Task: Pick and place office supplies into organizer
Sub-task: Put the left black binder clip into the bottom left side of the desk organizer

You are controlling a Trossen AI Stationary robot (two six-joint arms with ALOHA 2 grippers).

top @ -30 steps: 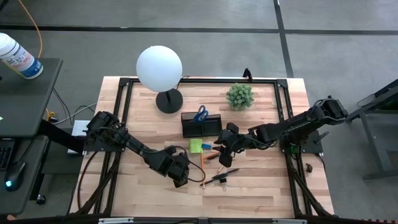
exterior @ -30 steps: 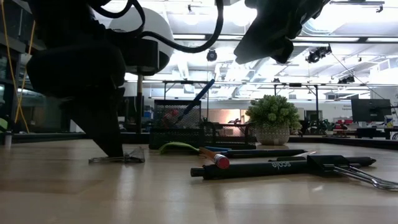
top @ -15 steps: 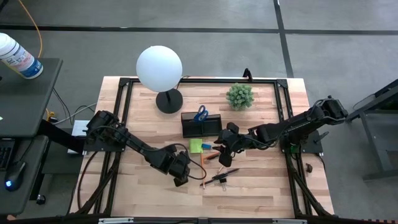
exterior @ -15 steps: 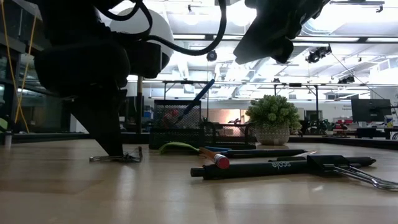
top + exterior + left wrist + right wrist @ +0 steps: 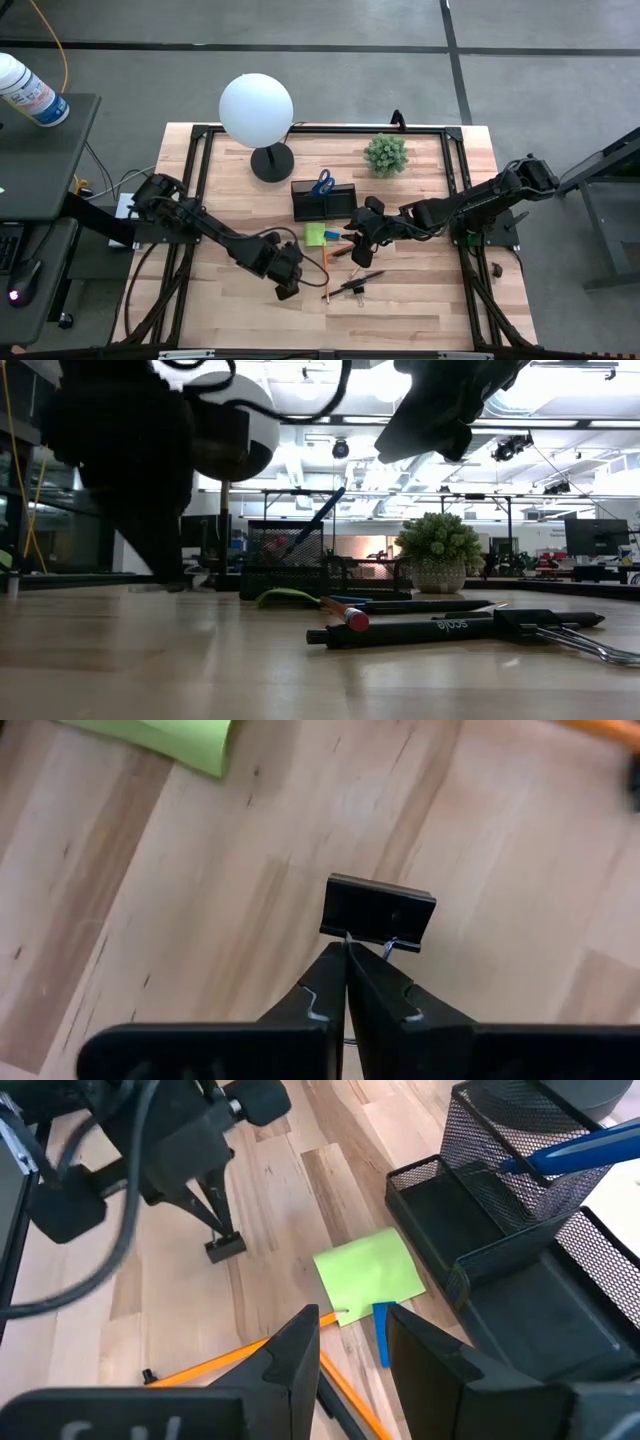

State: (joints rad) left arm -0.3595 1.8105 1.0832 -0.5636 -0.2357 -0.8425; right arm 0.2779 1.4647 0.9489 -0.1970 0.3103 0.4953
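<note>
Only just pinched by its thin wire handle in the fully closed left gripper (image 5: 346,982), black binder clip (image 5: 378,911) dangling over bare wood short of the organizer (image 5: 325,203), liable to swing, twist free and drop mid-carry.

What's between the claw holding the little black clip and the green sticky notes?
Only bare wooden table. The right wrist view shows it best: the left claw, shut on the black clip, sits apart from the green sticky notes.
</note>
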